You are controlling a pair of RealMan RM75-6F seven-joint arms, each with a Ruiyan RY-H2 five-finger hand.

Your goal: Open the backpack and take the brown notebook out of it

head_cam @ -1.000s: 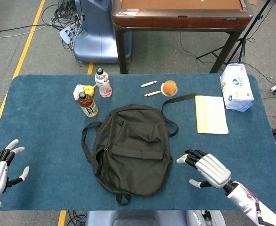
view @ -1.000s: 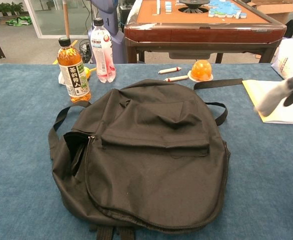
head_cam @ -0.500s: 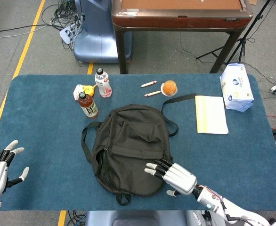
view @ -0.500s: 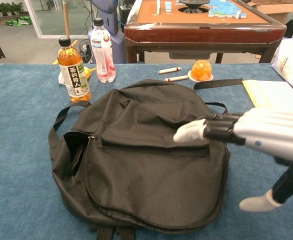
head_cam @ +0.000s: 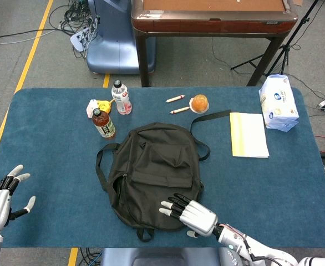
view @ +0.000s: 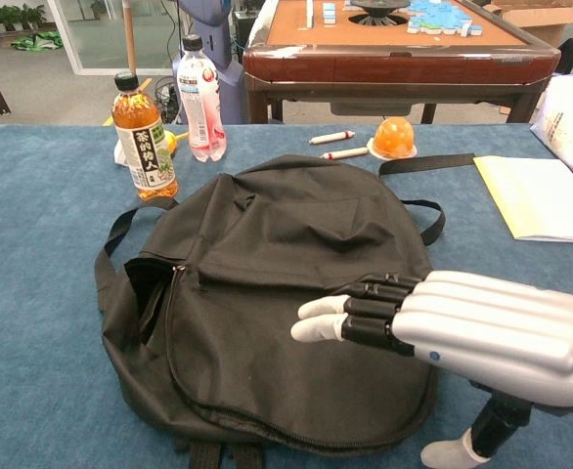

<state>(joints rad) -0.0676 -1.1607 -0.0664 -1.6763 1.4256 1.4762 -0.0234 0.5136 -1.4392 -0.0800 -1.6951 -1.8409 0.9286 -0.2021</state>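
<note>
A black backpack lies flat in the middle of the blue table, its main zipper partly open at the left side. No brown notebook shows in either view. My right hand hovers over the backpack's lower right corner, fingers stretched out and apart, holding nothing. At the table's near left edge my left hand hangs with fingers spread and nothing in it; the chest view does not show it.
Two bottles stand left of the backpack's top. Two markers and an orange object on a dish lie behind it. A yellow-white pad and a tissue pack lie right. A wooden table stands beyond.
My right hand has swept left from the table's right side to over the backpack's lower right corner. The left hand and the backpack have stayed put.
</note>
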